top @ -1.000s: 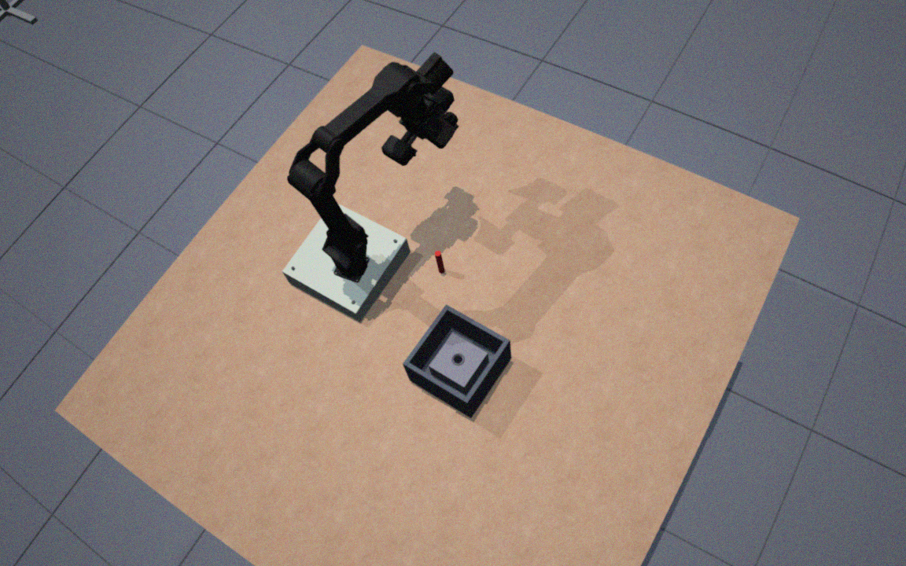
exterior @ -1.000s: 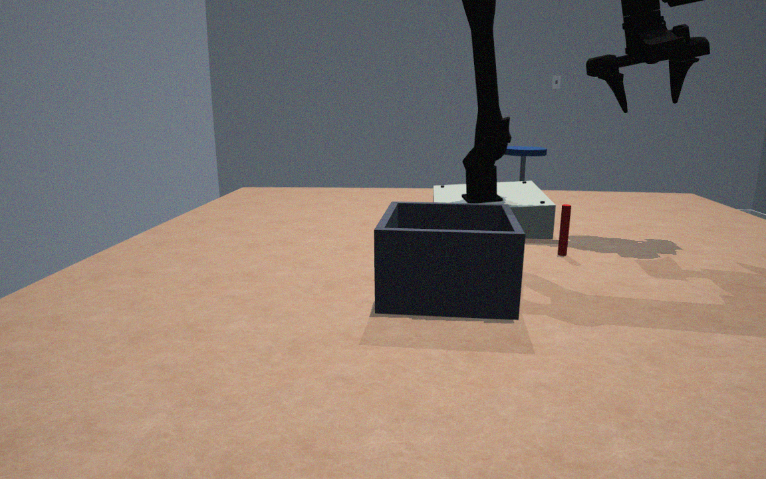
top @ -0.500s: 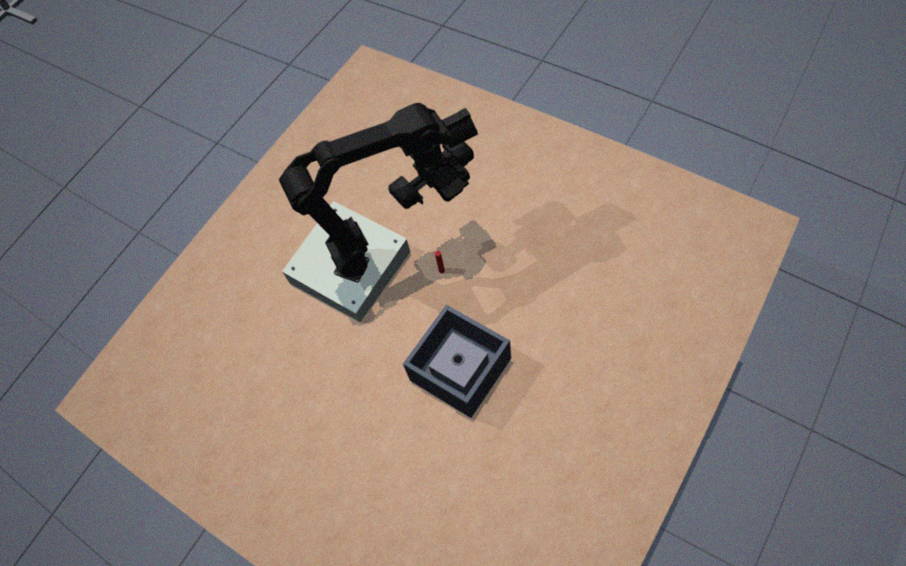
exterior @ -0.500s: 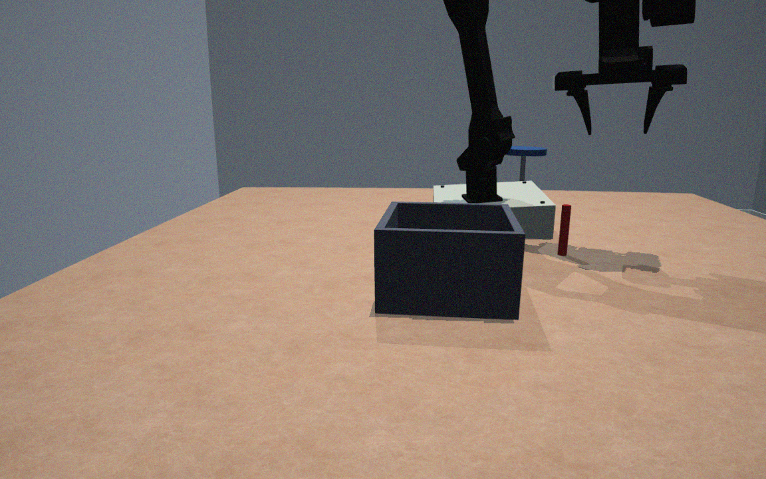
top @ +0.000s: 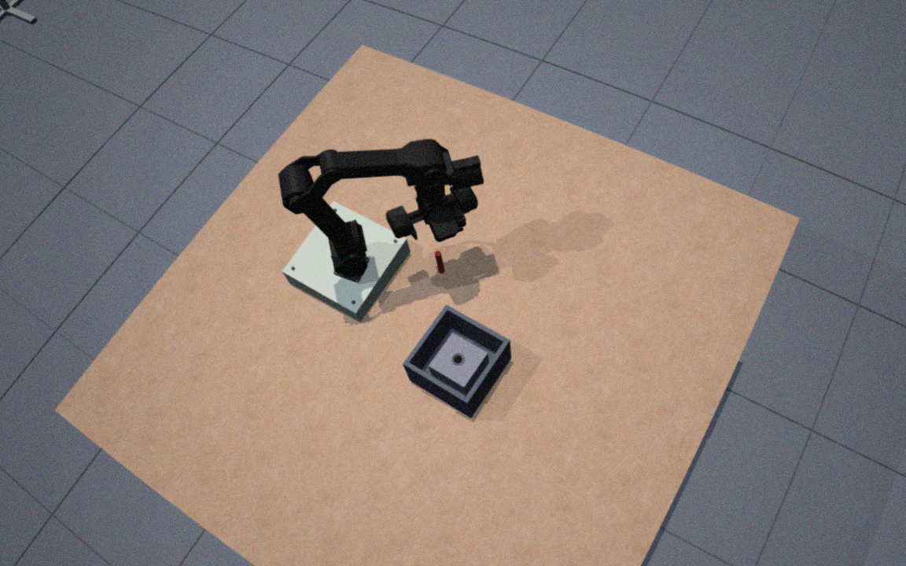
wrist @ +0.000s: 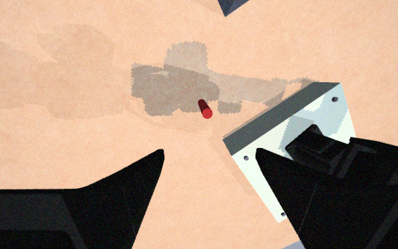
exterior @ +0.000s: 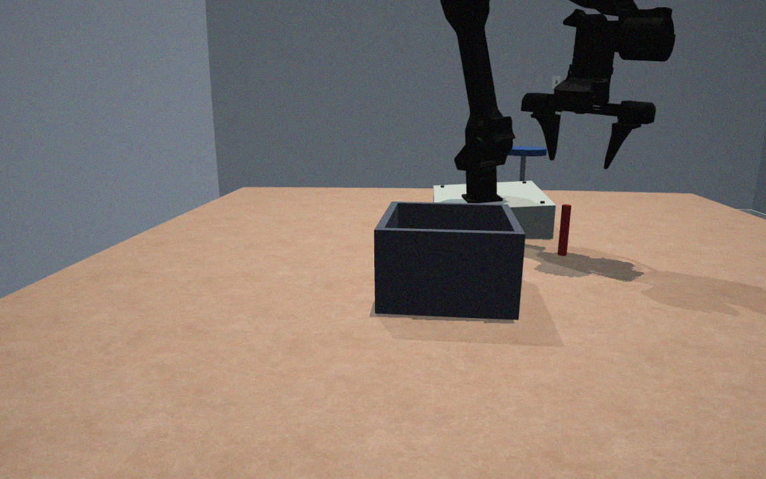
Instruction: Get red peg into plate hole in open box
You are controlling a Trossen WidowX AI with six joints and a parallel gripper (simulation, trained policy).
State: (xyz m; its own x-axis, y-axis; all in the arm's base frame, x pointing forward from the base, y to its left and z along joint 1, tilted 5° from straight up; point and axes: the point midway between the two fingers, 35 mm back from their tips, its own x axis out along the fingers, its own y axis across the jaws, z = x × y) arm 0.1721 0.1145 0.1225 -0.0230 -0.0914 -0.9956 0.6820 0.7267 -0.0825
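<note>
With black two-finger gripper (top: 438,232) (exterior: 579,163) (wrist: 209,153) wide and unloaded, appears to need lowering and shifting boxward to straddle upright red cylindrical peg (top: 440,262) (exterior: 564,230) (wrist: 204,108).

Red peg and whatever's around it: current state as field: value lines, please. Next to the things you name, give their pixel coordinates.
peg: red peg (top: 440,262) (exterior: 564,230) (wrist: 204,108), upright on the table (top: 618,316) (exterior: 195,357) (wrist: 81,155)
claw: open, nothing between the fingers, raised above peg height (exterior: 578,163) (wrist: 210,152)
box: dark, open-topped (top: 437,384) (exterior: 448,273) (wrist: 231,5), apart from the peg
plate: pale, inside the box (top: 473,364)
hole: in the plate, no peg in it (top: 458,358)
arm_base: pale block (top: 315,270) (exterior: 534,220) (wrist: 258,187), beside the peg
task_state: peg not gripped, not inserted
</note>
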